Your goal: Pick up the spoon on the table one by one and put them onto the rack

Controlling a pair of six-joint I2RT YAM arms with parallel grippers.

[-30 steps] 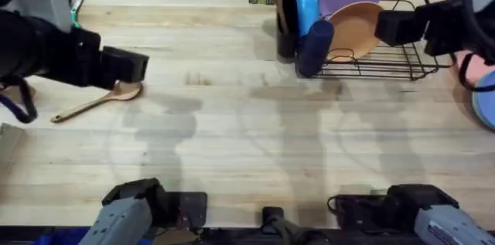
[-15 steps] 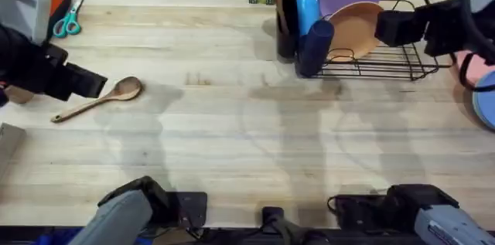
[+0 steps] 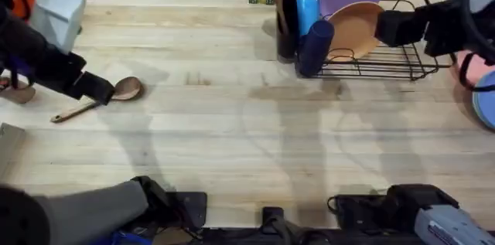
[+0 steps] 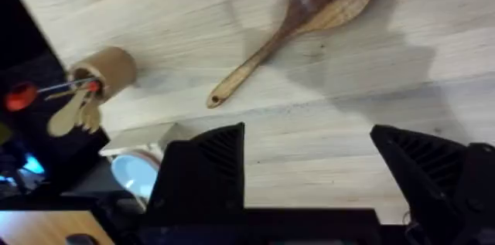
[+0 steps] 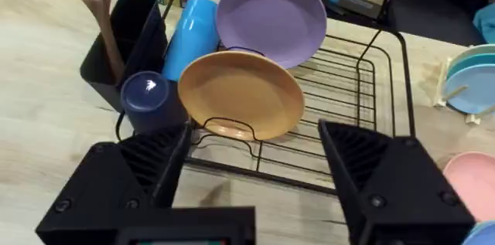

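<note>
Illumination is bright and even, coming from above. The pale wood butcher-block tabletop (image 3: 255,121) carries soft, broad grey shadows with diffuse edges, several overlapping near its middle. In the left wrist view, the brown wooden spoon (image 4: 298,25) casts a soft shadow just beside it. No strong glare appears on the tabletop. The left arm rises close under the overhead camera and renders dark and blurred at the left edge.

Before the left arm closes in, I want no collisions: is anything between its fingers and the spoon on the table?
Nothing visible. The left gripper is open above bare table, with the spoon lying alone just ahead; the wooden cup stands off to the side.
</note>
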